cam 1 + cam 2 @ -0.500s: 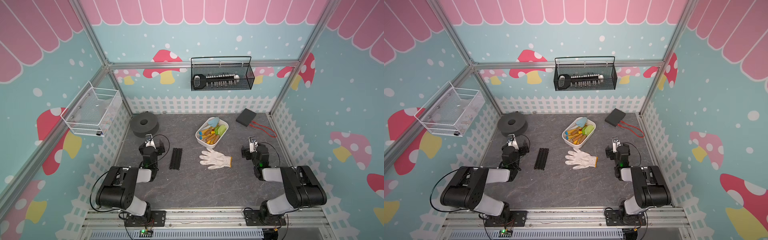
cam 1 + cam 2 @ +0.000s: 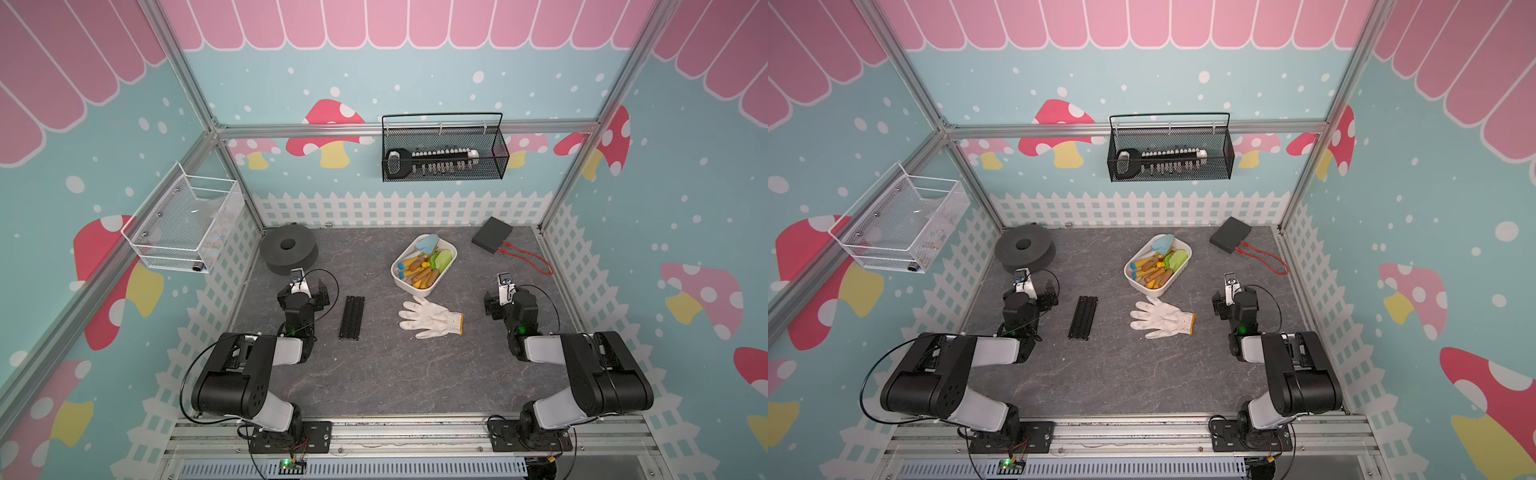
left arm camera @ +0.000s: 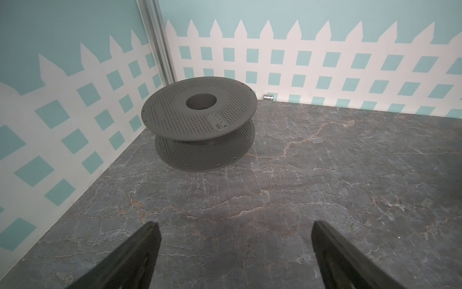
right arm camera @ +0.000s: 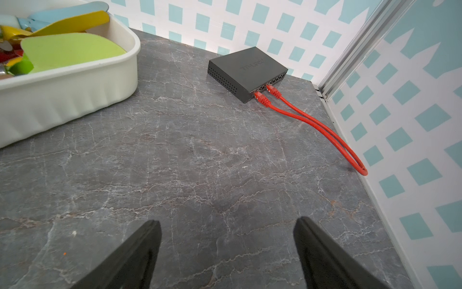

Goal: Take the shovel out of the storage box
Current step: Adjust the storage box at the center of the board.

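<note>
The white storage box [image 2: 442, 276] [image 2: 1177, 276] stands at the back middle of the table, full of toy garden tools with wooden handles. A light-blue shovel blade [image 2: 428, 243] [image 2: 1163, 243] lies at its far end, with a green shovel blade [image 2: 442, 258] [image 4: 72, 50] beside it. My left gripper [image 2: 302, 293] [image 3: 235, 225] is open over bare table at the left, facing a grey spool. My right gripper [image 2: 508, 297] [image 4: 227, 221] is open over bare table to the right of the box, nothing between its fingers.
A grey spool [image 2: 289, 249] [image 3: 200, 117] sits back left. Black bars [image 2: 352, 318] and a white glove [image 2: 430, 318] lie mid-table. A black network switch [image 2: 492, 235] with a red cable [image 4: 312, 122] sits back right. A black mesh basket [image 2: 442, 166] and a white wire basket [image 2: 187, 226] hang on the walls.
</note>
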